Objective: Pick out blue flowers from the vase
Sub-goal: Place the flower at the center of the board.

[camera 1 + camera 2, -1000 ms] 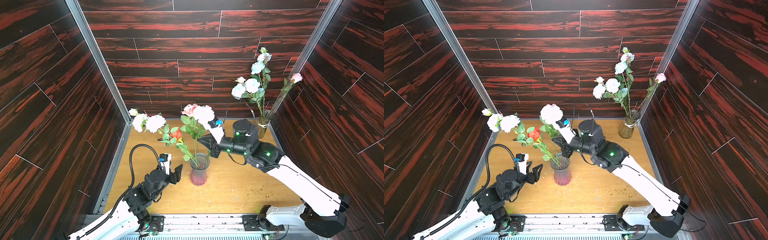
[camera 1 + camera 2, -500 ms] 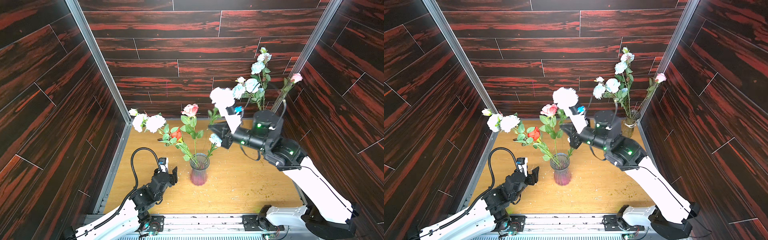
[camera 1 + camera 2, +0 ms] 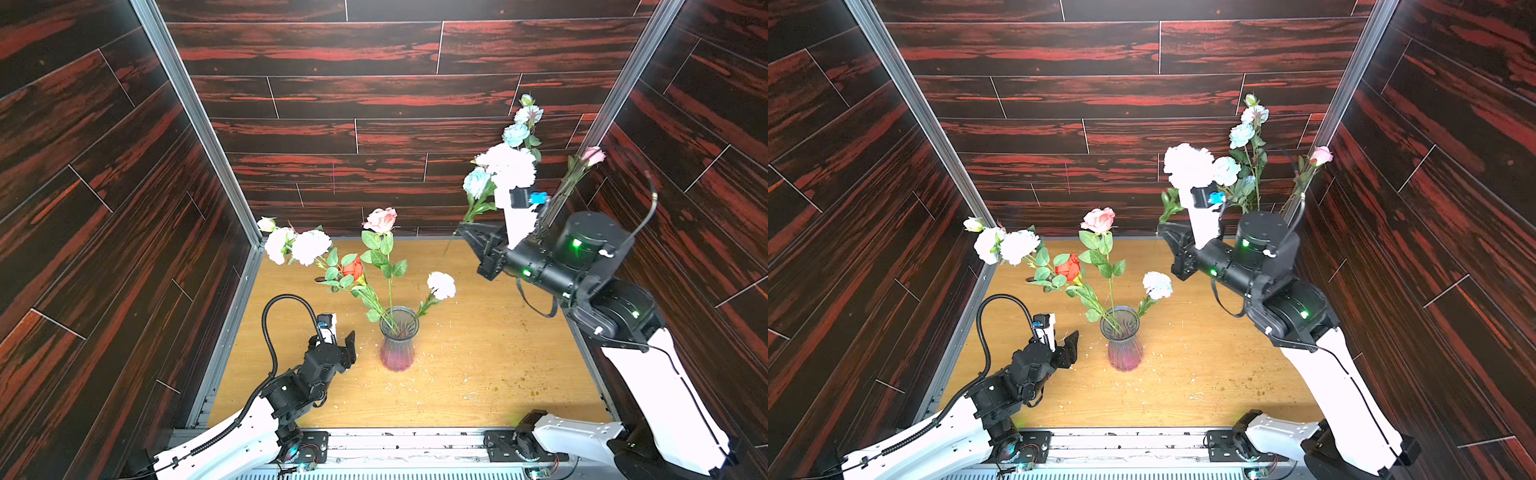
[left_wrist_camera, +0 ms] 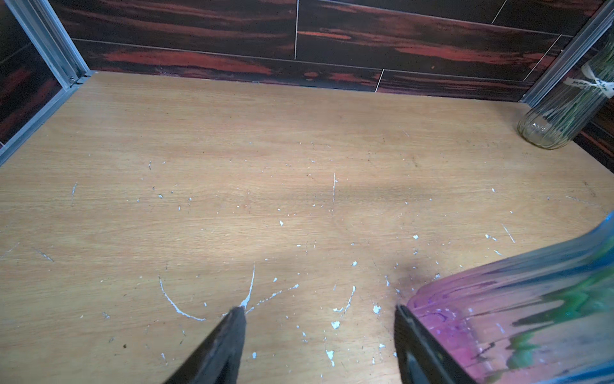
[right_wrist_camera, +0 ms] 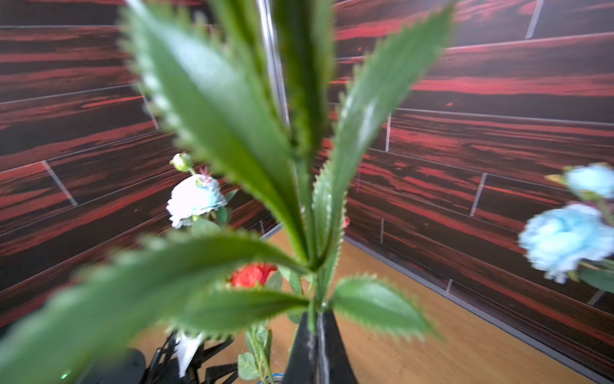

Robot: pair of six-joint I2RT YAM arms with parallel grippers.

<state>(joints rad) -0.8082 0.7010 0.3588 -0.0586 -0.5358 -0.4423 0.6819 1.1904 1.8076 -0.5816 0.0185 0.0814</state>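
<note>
A purple-pink glass vase (image 3: 397,345) (image 3: 1123,345) (image 4: 515,316) stands mid-table. It holds blue flowers (image 3: 299,247) (image 3: 1007,247) leaning left, a short pale bloom (image 3: 441,284), a pink rose (image 3: 380,220) and a red rose (image 3: 353,268). My right gripper (image 3: 462,227) (image 3: 1160,227) (image 5: 317,319) is raised at the back right, shut on the green stem of one blue flower (image 3: 509,166) (image 3: 1187,164). Its leaves (image 5: 232,133) fill the right wrist view. My left gripper (image 3: 338,336) (image 3: 1061,338) (image 4: 319,312) is open and empty, low beside the vase's left side.
A clear glass vase (image 4: 551,119) stands in the back right corner with more pale blue blooms (image 3: 515,133) (image 3: 1241,135) (image 5: 564,239) and a pink rosebud (image 3: 594,154) (image 3: 1320,154). Dark wood-pattern walls close in three sides. White flecks litter the wooden table (image 4: 232,199).
My right gripper has pulled the blue flower up out of the middle vase and carried it right and back, towards the corner vase. The left gripper has barely moved.
</note>
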